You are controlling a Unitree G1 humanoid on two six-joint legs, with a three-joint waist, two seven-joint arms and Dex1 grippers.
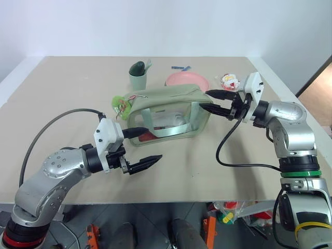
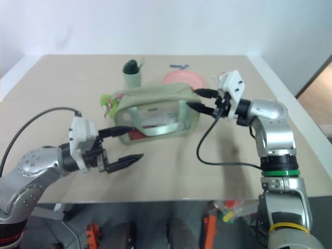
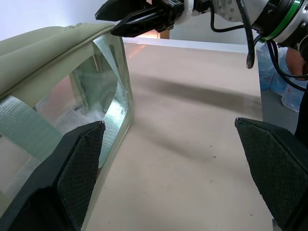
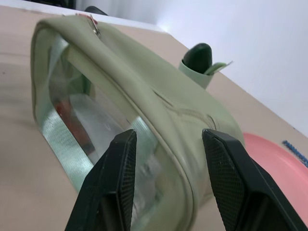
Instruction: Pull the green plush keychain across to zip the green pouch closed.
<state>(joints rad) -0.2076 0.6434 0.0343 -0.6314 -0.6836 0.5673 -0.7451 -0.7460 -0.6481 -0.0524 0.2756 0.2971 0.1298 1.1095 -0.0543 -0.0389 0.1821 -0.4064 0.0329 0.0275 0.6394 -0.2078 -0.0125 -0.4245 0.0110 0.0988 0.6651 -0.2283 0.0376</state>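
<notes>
Left pincer (image 1: 143, 147) low over the desk's (image 1: 62, 88) near-left part, fingers spread wide, upper finger (image 1: 136, 131) reaching to the near-left corner of the green pouch (image 1: 171, 111), lower finger hanging clear above bare desk. Green plush keychain (image 1: 120, 102) at the pouch's left end, lying on the desk just beside it, by the zipper's end there. Pouch itself mid-desk, long side toward the near edge, clear panel facing front, pale strap running across that panel, something red visible inside. Behind the pouch toward the far edge, sage-green cup (image 1: 138, 78) with a dark item standing in it; right of that, pink plate (image 1: 187, 81) half hidden by the pouch's top. Further right, small red-and-white toy figure (image 1: 229, 81) near the far-right corner. Right pincer (image 1: 213, 100) at the pouch's right end, fingers partly apart, straddling the upper right edge; in the right wrist view, pads (image 4: 122, 168) either side of the pouch's seam, contact impossible to tell.
</notes>
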